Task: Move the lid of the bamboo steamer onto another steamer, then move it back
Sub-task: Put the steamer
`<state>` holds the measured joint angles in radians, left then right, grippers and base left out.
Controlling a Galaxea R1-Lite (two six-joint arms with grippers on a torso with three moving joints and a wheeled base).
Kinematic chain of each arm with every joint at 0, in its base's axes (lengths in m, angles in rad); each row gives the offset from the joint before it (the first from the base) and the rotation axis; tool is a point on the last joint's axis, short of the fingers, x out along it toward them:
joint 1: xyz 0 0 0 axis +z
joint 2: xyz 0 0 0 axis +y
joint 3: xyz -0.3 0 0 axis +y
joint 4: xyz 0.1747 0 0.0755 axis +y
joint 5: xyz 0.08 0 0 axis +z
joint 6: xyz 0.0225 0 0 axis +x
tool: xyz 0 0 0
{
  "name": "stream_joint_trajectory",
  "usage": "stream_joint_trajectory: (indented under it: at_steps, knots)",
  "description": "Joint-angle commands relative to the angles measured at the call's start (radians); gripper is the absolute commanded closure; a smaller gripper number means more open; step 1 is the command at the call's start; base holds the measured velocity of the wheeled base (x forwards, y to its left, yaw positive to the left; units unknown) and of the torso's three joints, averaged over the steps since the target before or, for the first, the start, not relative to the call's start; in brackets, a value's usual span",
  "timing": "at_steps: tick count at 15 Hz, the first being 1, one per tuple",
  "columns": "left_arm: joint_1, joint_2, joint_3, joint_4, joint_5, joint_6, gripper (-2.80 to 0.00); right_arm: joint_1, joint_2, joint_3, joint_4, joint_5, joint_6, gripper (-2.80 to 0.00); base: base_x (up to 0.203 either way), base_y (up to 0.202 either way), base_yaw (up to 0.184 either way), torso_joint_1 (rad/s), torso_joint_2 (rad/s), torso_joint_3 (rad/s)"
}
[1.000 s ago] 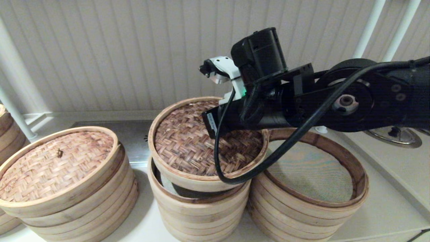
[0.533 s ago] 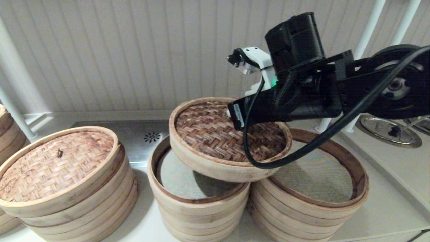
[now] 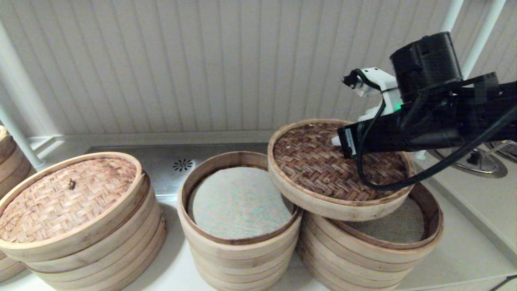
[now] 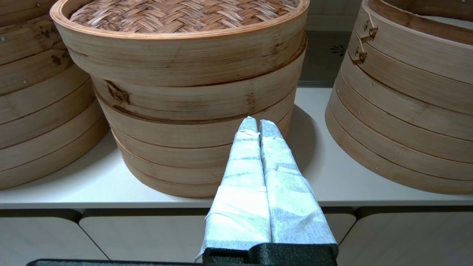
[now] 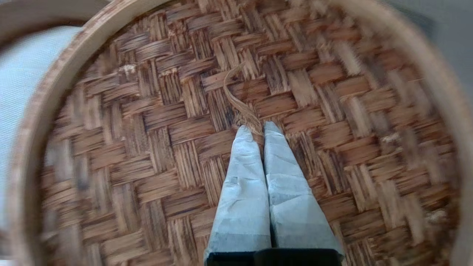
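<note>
The bamboo steamer lid (image 3: 319, 169), dark brown herringbone weave with a pale rim band, hangs slightly tilted over the right-hand stack. My right gripper (image 5: 258, 127) is shut on the small bamboo strand (image 5: 239, 105) at the centre of the lid (image 5: 147, 122). In the head view the black right arm (image 3: 424, 121) covers all but the white tips of the fingers. Below the lid is another steamer (image 3: 404, 250), with a reddish-brown top ring and a grey-green cloth liner (image 3: 391, 226), half covered. My left gripper (image 4: 255, 123) is shut on nothing, low at the counter's front edge.
The middle stack (image 3: 238, 254) stands uncovered with a whitish liner (image 3: 238, 202). The left stack (image 3: 80, 242) bears a tan woven lid (image 3: 68, 194). Another stack (image 3: 6, 161) is at the far left. White poles (image 3: 480, 36) and a metal burner (image 3: 472, 163) are at the back right.
My right arm carried the lid rightwards, from over the middle stack to over the right stack. The middle stack's whitish liner is now uncovered.
</note>
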<state>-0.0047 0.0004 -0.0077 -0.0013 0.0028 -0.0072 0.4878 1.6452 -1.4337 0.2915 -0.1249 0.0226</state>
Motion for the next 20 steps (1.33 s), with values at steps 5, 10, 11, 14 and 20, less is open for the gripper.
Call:
stream_joint_trajectory:
  at_steps: [5,10,11,14,20]
  knots:
    - [0.000,0.000,0.000,0.000,0.000,0.000,0.00,-0.122,-0.104,0.123,0.001,0.033,-0.003,0.00,0.000,0.000,0.000,0.000,0.00,0.000]
    - [0.000,0.000,0.000,0.000,0.000,0.000,0.00,-0.206,-0.169,0.227,-0.026,0.102,-0.007,0.00,0.000,0.000,0.000,0.000,0.00,0.000]
    - [0.000,0.000,0.000,0.000,0.000,0.000,0.00,-0.211,-0.176,0.255,-0.043,0.109,-0.008,0.00,0.000,0.000,0.000,0.000,0.00,0.000]
    - [0.000,0.000,0.000,0.000,0.000,0.000,0.00,-0.210,-0.172,0.315,-0.112,0.113,-0.009,0.00,0.000,0.000,0.000,0.000,0.00,0.000]
    - [0.000,0.000,0.000,0.000,0.000,0.000,0.00,-0.206,-0.170,0.397,-0.193,0.118,-0.007,0.00,0.000,0.000,0.000,0.000,0.00,0.000]
